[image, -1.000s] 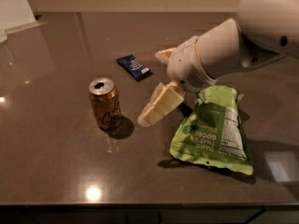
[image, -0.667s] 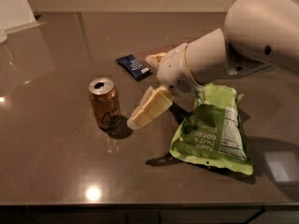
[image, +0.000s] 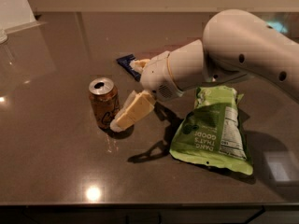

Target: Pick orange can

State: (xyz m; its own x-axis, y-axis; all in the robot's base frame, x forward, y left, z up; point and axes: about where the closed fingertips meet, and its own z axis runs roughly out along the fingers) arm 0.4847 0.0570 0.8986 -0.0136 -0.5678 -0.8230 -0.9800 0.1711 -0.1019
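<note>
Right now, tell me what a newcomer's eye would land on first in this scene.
The big white arm extending in from the right dominates. Its gripper is open just right of the orange can, which stands upright left of centre on the dark table. A green snack bag lies flat to the right, below the arm, and a dark blue packet peeks out behind the gripper.

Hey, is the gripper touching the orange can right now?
Cannot tell. In the camera view, one finger of the gripper overlaps the orange can on its right side; no gap shows, but it might sit in front.
</note>
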